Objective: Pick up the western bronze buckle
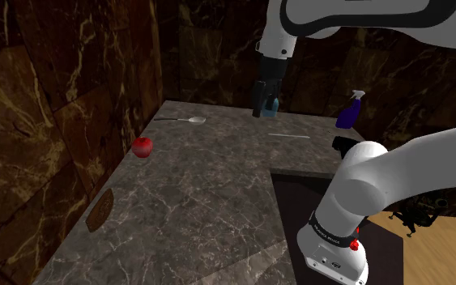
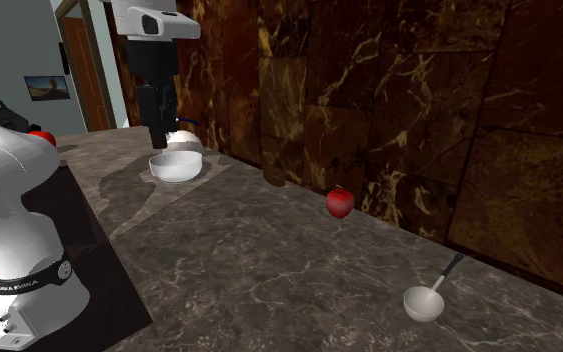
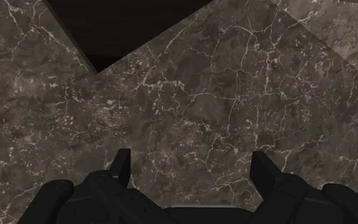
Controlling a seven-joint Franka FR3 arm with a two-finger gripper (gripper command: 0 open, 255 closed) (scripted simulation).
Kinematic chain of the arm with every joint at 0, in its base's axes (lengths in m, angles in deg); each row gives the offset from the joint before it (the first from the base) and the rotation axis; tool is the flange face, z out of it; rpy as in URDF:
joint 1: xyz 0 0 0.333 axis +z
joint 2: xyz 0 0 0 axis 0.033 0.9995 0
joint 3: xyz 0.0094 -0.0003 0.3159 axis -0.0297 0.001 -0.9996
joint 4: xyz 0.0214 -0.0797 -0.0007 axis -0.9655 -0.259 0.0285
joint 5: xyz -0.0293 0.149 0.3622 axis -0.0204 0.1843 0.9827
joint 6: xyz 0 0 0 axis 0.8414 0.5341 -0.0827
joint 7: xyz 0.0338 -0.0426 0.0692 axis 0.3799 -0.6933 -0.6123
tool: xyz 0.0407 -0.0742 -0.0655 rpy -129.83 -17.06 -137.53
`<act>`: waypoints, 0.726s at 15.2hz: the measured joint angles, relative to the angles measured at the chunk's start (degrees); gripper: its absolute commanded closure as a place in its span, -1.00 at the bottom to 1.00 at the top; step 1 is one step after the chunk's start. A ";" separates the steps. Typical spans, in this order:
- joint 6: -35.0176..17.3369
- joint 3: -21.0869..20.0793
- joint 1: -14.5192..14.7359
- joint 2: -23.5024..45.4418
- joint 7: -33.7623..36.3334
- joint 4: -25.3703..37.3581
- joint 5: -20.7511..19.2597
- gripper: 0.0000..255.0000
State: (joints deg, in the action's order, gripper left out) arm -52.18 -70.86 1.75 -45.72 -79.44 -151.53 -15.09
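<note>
A flat brown oval, the bronze buckle [image 1: 100, 212], leans at the counter's wall-side edge on the shoulder view's lower left. In the second exterior view the buckle [image 2: 274, 179] is a dark shape at the wall's foot, beyond the apple. My gripper [image 1: 260, 109] hangs high over the far part of the counter, well away from the buckle. In the second exterior view the gripper [image 2: 159, 135] is above a white bowl. The wrist view has the gripper [image 3: 190, 168] open, black fingers apart, nothing between them, dark marble counter [image 3: 222, 95] below.
A red apple [image 1: 142, 146] lies near the wall, and a spoon [image 1: 192, 120] farther back. A blue spray bottle [image 1: 349, 109] stands at the back right. A white bowl [image 2: 176, 166] sits below the gripper, a ladle [image 2: 424, 301] nearer that camera.
</note>
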 measured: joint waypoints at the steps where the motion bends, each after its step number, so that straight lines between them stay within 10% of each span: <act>1: 0.00 0.00 0.00 0.00 0.00 0.00 0.00 -1.00; 11: -12.08 -7.38 4.36 13.88 5.35 2.73 4.21 -1.00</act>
State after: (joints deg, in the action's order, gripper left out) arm -64.27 -78.24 6.11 -31.84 -74.09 -148.80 -10.88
